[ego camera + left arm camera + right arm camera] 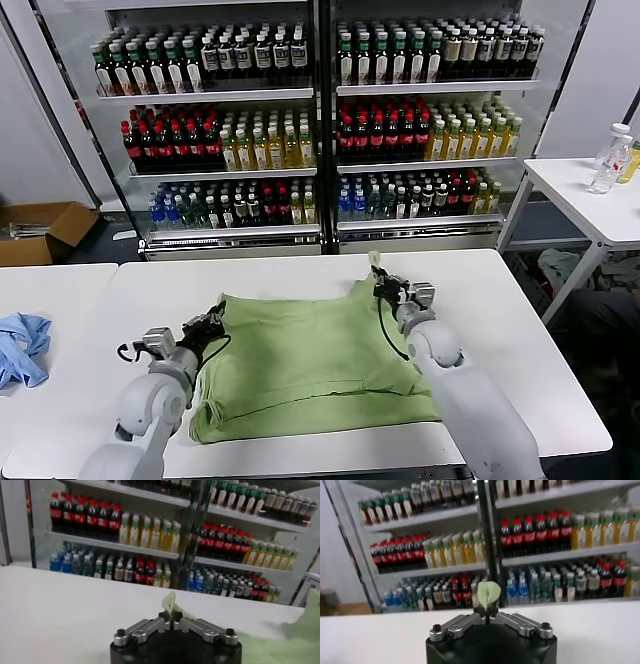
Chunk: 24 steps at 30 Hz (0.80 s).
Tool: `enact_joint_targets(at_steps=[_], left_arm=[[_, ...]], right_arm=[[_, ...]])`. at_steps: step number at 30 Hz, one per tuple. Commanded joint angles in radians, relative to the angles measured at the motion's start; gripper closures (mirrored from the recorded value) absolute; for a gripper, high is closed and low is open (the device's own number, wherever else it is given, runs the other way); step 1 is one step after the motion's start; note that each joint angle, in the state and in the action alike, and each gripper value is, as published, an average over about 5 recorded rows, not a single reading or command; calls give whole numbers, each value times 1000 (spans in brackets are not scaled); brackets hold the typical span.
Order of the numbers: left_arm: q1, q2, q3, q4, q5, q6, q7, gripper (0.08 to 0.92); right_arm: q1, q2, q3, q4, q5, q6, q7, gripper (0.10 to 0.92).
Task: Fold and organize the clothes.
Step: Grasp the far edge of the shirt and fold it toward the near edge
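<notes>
The light sage-green shirt lies folded on the white table, plain side up; collar, buttons and print are hidden. My left gripper is shut on the shirt's left far corner, and a green flap sticks up between the jaws of my left gripper. My right gripper is shut on the right far corner, lifted a little; a curled green tip shows above my right gripper.
A glass-door cooler full of bottles stands behind the table. A blue cloth lies on the left table. A side table with bottles is at the right; a cardboard box is on the floor at the left.
</notes>
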Motion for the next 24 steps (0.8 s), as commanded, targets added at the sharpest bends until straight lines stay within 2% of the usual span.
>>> enact_joint_targets(at_steps=[1,10,18,22,24], left_arm=[[262,30,-73,-252,11,66,-1,913],[391,42,-76,-321,185,123,41,913],[365,34,-44,-275,300,121,56,913],[375,14,-33,-292,381,60,23,900],[392,-9,-29,-302,423,10,-17,863]], right_arm=[[-341,-130,123,355,-9,-4,29,911],[-634,-133,245,548,-70,-52,53,911],[-681,-83,225,535,-127,-114,82,911],[-670,-71,211,531,-170,-138,85,880],[-682,-72,214,542,-186,-137,81,828]])
